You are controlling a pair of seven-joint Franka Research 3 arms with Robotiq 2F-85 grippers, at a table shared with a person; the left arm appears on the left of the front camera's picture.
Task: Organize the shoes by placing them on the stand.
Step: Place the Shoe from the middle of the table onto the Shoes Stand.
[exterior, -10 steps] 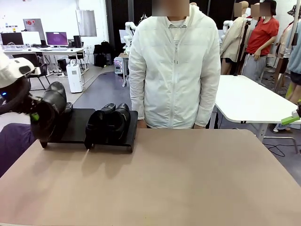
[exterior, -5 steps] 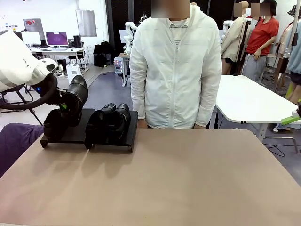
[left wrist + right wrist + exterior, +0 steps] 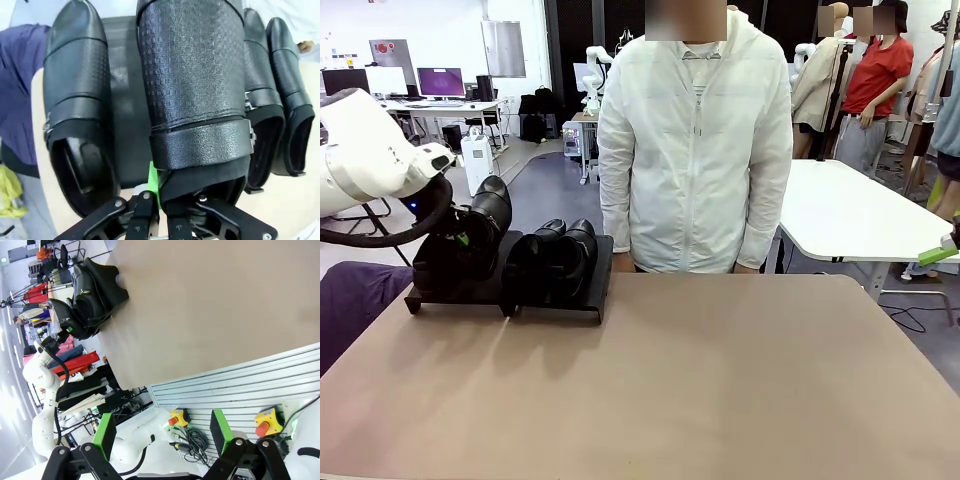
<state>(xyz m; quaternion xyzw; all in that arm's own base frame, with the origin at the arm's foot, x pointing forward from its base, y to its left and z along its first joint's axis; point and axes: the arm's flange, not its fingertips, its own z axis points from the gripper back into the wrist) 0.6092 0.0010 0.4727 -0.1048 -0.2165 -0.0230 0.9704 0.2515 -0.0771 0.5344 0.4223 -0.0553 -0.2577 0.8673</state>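
Over stand (image 3: 555,300) | left hand (image 3: 159,196) pinching shoe (image 3: 192,85) | right hand (image 3: 165,432) spread

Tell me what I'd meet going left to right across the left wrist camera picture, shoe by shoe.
Shoe lying on the stand → bare strip of the stand → held shoe gripped at its heel end by the left pincer → two shoes side by side, third shoe, fourth shoe.
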